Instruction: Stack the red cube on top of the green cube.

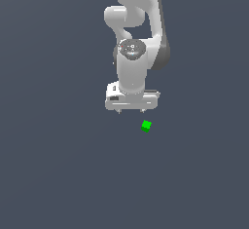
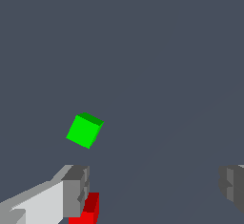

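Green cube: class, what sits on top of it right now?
Nothing. The green cube has a bare top in both views. The red cube lies apart, beside one finger of the open gripper, partly hidden.

arm (image 1: 132, 52): reaching down | gripper (image 1: 131, 110): fingers (image 2: 75, 192) spread wide apart

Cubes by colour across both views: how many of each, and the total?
Red cube: 1, seen only in the wrist view, beside one finger of the open hand.
Green cube: 1, in both views, standing apart from the hand.
Total: 2 cubes.
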